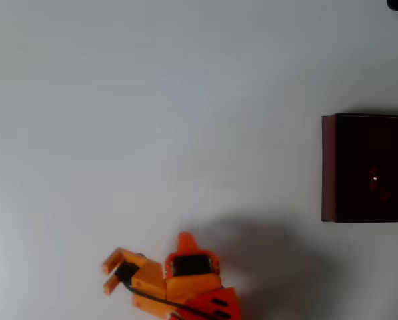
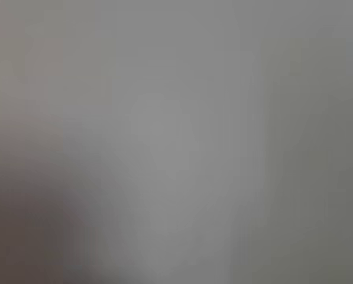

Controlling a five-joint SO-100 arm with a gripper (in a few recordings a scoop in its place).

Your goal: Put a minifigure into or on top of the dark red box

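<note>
Orange gripper [image 1: 107,277] at the overhead view's lower edge, its two fingers parted and holding nothing, well apart from the dark red box [image 1: 329,167] at right. A faint red speck, likely the minifigure [image 1: 379,187], lies inside the box's dark interior. Risk: a sweep toward the box could nudge it. No writing is legible.

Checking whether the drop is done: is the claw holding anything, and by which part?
Nothing is held. The orange claw stands open over the bare white table, while faint red specks, possibly the minifigure, lie inside the dark red square box.
</note>
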